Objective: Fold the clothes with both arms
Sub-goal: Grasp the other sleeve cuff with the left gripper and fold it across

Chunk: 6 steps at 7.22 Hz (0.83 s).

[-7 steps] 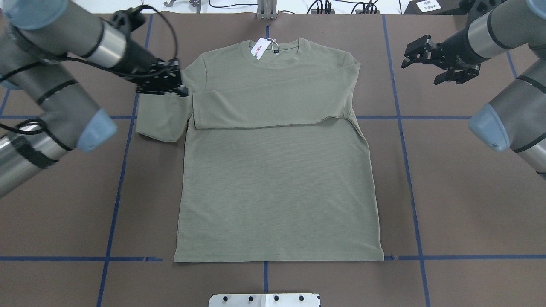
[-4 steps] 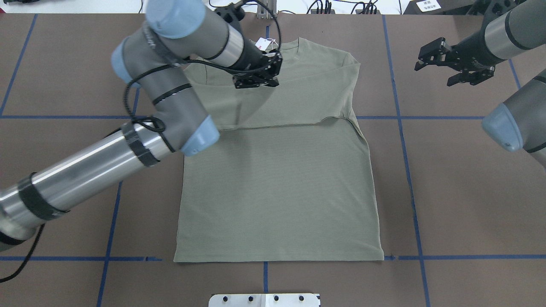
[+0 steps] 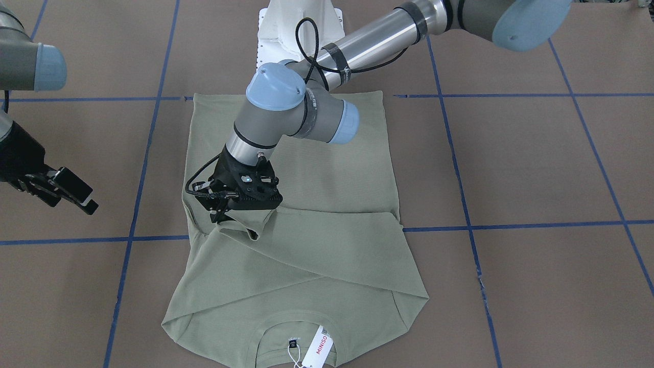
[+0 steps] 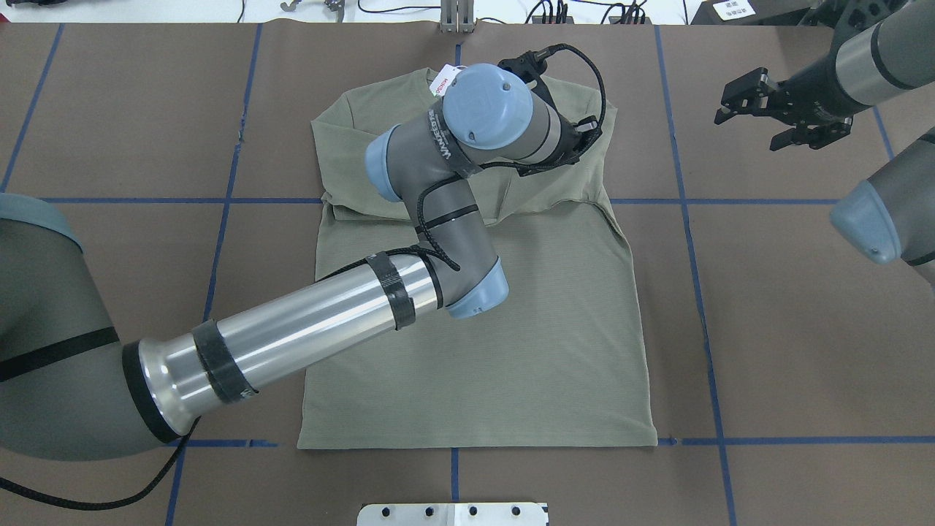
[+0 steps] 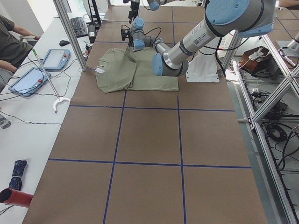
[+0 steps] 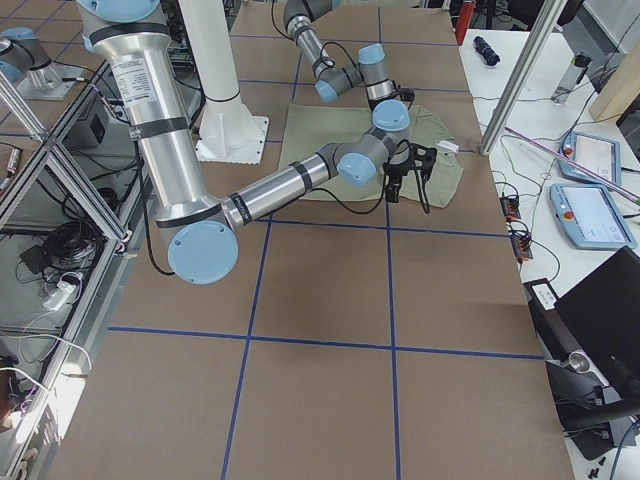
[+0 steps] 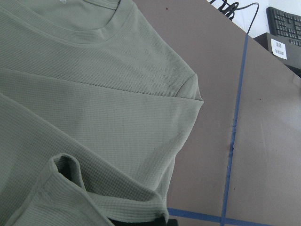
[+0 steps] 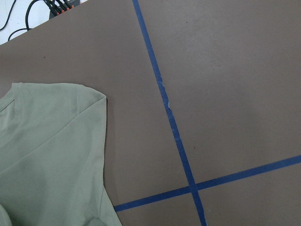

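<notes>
A sage-green long-sleeved knit shirt [image 3: 332,174] lies flat in the middle of a brown desk [image 3: 536,163] gridded with blue tape. A white hang tag [image 3: 318,347] sits at its neck. The left pincer [image 3: 232,217] is low over the chest, clamped on a sleeve cuff [image 3: 253,232] drawn across the body. The right pincer [image 3: 82,199] hangs wide open above bare desk, well apart from the shirt.

Bright, even light falls from above, with soft, faint shadows. Mild glare streaks the left arm [image 4: 314,329]; focus is sharp.
</notes>
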### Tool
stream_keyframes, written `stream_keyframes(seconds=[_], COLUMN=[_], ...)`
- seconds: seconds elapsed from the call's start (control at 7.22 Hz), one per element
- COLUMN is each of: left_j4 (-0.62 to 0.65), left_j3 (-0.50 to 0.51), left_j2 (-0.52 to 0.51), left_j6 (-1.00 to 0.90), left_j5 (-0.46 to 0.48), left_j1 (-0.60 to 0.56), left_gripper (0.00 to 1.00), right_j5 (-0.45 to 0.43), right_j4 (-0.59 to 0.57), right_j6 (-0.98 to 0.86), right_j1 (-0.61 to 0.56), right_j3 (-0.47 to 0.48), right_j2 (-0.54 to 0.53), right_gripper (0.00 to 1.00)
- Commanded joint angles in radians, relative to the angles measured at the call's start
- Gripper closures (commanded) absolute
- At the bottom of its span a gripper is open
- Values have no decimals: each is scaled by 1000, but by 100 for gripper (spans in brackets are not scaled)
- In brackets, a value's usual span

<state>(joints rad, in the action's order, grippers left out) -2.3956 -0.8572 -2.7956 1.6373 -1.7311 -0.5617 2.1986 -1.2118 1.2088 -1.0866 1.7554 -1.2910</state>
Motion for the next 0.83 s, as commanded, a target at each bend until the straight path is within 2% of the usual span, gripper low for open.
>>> stream_keyframes(seconds=[0.0, 0.14, 0.28, 0.42, 0.55, 0.69], left_j4=[-69, -94, -102, -97, -71, 98], left_j3=[119, 142, 150, 146, 68, -139], left_j2=[-64, -67, -76, -82, -76, 29], left_j6=[1, 2, 10, 48, 70, 58], left_j5=[47, 62, 74, 74, 56, 18], left_j1=[14, 16, 16, 16, 11, 9], left_gripper=[94, 83, 54, 35, 32, 31], right_j5=[1, 1, 0, 0, -8, -16], right_j4=[0, 0, 0, 0, 0, 0], right_j6=[0, 2, 3, 3, 3, 15], right_j1=[1, 1, 1, 1, 5, 34], right_j3=[10, 12, 16, 19, 15, 22], right_j2=[-2, -2, -2, -2, -5, -4], right_gripper=[0, 0, 0, 0, 0, 0])
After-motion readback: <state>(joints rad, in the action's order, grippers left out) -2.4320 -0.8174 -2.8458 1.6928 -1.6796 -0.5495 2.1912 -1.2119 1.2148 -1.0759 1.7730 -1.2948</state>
